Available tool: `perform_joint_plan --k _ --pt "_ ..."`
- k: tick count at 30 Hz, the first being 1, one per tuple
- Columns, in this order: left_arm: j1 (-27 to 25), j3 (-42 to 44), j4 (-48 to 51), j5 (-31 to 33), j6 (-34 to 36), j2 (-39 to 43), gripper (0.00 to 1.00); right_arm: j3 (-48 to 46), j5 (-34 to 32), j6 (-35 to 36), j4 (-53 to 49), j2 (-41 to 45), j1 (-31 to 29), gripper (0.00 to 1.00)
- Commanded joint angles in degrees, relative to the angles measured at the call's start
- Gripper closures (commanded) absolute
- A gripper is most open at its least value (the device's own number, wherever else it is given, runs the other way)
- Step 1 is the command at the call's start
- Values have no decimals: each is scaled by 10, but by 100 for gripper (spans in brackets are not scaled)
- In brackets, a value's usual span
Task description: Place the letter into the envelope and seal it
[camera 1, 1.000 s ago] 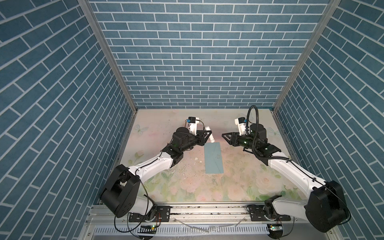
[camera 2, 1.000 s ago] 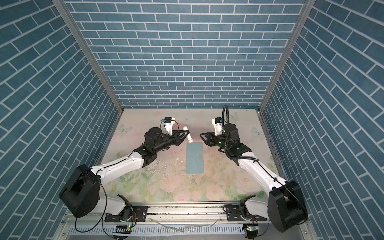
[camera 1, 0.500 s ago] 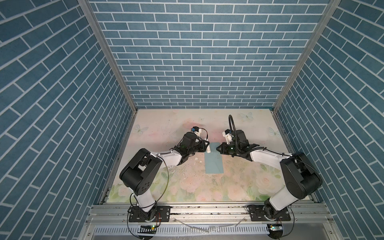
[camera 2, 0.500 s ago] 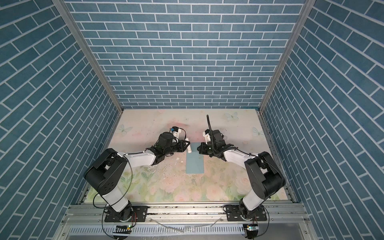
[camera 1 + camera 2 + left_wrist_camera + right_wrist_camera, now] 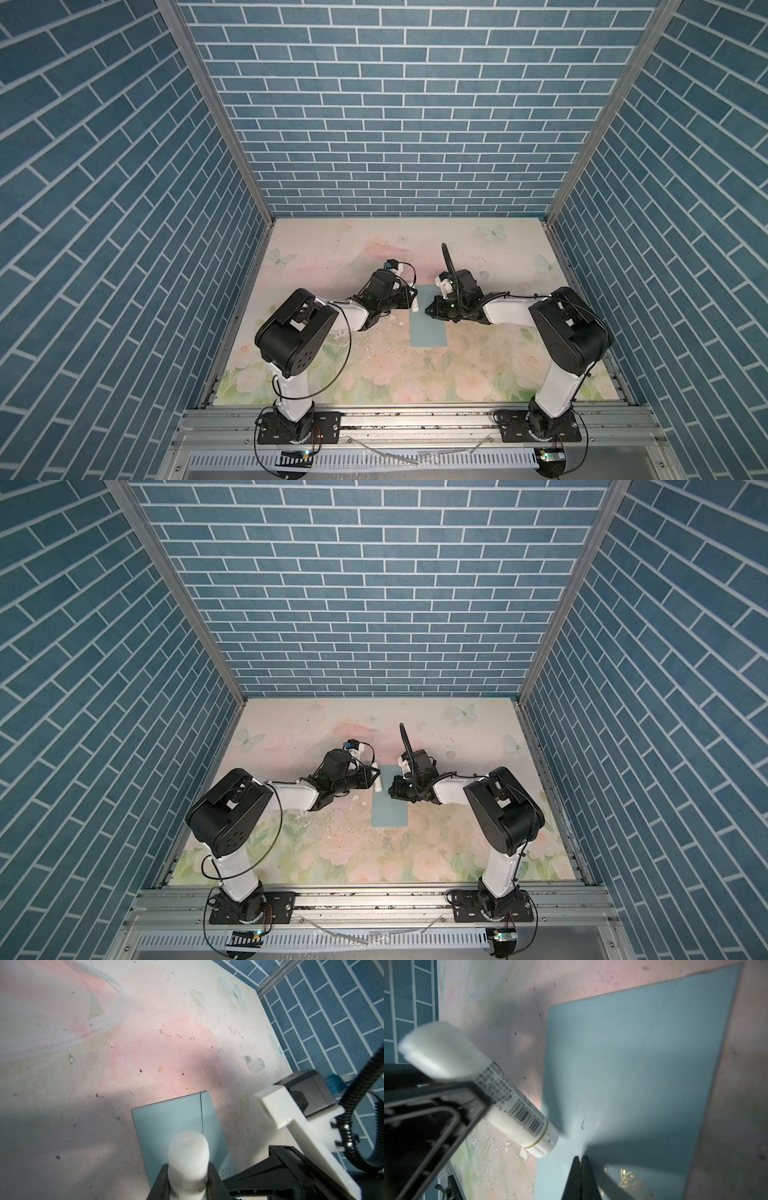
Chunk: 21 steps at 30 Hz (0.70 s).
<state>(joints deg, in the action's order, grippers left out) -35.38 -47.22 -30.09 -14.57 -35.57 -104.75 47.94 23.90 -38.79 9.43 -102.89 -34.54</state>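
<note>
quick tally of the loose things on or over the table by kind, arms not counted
teal envelope: 1
white tube with a barcode, likely a glue stick: 1
clear cap: 1
total: 3

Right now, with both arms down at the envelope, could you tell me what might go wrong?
1. The right gripper seems to pin the envelope with only the tips of its shut jaws, so it may pivot if pushed.
2. The left gripper holds the glue stick at the envelope's edge; a stroke could smear the table instead.
</note>
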Motion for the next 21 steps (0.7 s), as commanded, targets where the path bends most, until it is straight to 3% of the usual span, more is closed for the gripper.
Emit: perform_joint_plan --k 1,21 --pt "3 9 -1 9 5 -16 100 16 -1 -13 1 -11 -4 100" --pt "3 4 7 11 2 -29 100 -11 14 42 -103 8 -7 100"
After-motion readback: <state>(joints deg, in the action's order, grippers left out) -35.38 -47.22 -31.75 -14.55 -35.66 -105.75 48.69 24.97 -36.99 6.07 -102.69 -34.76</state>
